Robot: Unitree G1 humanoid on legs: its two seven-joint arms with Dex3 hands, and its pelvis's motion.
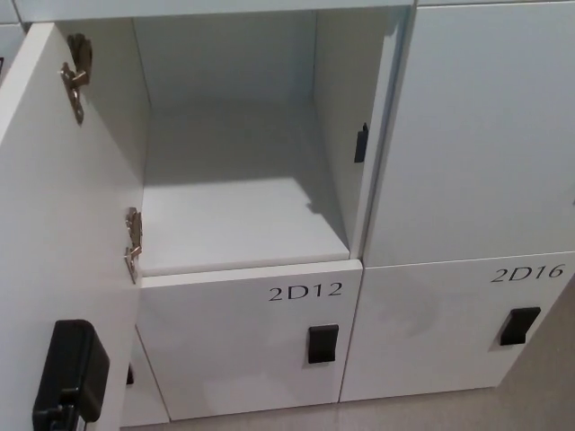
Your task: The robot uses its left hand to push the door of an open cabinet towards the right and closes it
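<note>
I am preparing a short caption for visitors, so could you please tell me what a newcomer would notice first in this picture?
The eye goes first to the empty open compartment at upper centre, its white door swung out to the left on two metal hinges. Next come the closed doors below, labelled 2D12 and 2D16, each with a black handle. A black robot gripper shows by the open door at lower left.

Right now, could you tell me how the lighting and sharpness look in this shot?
Head view: soft, even light; a shadow covers the back of the open compartment, its front floor lit. The labels 2D12 and 2D16 read sharp. Faint glare on the lower door.
</note>
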